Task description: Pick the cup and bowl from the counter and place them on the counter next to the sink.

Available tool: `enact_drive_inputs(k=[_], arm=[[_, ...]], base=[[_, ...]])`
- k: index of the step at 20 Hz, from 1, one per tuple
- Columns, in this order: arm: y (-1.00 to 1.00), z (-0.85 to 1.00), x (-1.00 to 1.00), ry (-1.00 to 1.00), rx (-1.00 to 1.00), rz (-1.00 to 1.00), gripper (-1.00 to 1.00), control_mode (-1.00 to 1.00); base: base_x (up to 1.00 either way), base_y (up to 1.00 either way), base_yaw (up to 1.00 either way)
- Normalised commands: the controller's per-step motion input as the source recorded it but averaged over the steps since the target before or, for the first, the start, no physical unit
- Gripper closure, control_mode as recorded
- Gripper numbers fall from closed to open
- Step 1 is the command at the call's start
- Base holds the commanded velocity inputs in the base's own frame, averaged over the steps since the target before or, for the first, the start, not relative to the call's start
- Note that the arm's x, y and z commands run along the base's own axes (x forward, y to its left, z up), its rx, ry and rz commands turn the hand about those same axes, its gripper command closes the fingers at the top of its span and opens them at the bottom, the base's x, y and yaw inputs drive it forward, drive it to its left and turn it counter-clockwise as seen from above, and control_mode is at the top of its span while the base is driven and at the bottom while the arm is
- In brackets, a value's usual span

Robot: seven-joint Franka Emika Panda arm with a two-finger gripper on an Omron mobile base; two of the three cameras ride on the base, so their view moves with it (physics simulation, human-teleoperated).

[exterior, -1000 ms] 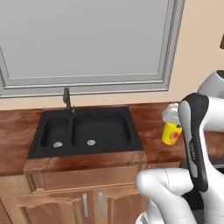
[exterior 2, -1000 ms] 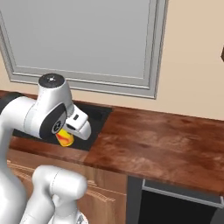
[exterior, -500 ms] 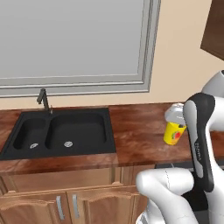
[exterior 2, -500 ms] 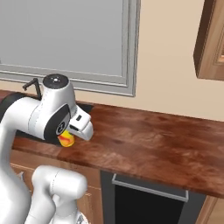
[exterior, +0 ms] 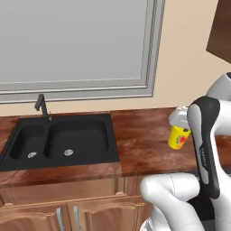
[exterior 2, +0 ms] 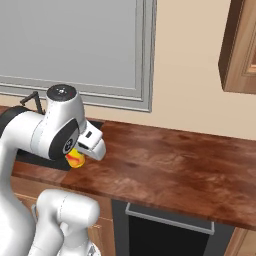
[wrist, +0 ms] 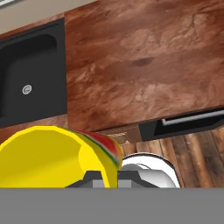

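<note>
My gripper (exterior: 180,128) is shut on the yellow cup (exterior: 177,138), holding it by the rim above the reddish-brown counter (exterior: 144,140), to the right of the black double-basin sink (exterior: 63,140). From the right base view the cup (exterior 2: 75,158) peeks out under the white hand, with the gripper (exterior 2: 82,152) just off the counter (exterior 2: 175,170) front edge beside the sink (exterior 2: 30,159). The hand view has the cup (wrist: 52,153) large and tilted at the gripper (wrist: 105,177), with the sink (wrist: 30,83) and counter (wrist: 140,65) beyond. The bowl is out of view.
A thin black faucet (exterior: 41,106) stands behind the sink under a wide window (exterior: 72,45). A dark appliance front with a silver handle (exterior 2: 170,217) sits under the counter to the right. A wooden wall cabinet (exterior 2: 240,50) hangs at the upper right.
The whole picture has shifted, sink sliding leftward, so the base has driven to the right. The cup has stayed in the shut gripper throughout.
</note>
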Motion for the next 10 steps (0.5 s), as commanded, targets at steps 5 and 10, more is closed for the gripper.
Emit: enact_drive_inputs(k=[5,10], arm=[[0.00,0.00,0.00,0.00,0.00,0.00,1.00,1.00],[0.00,0.00,0.00,0.00,0.00,0.00,1.00,-1.00]], base=[[0.00,0.00,0.00],[0.00,0.00,0.00]])
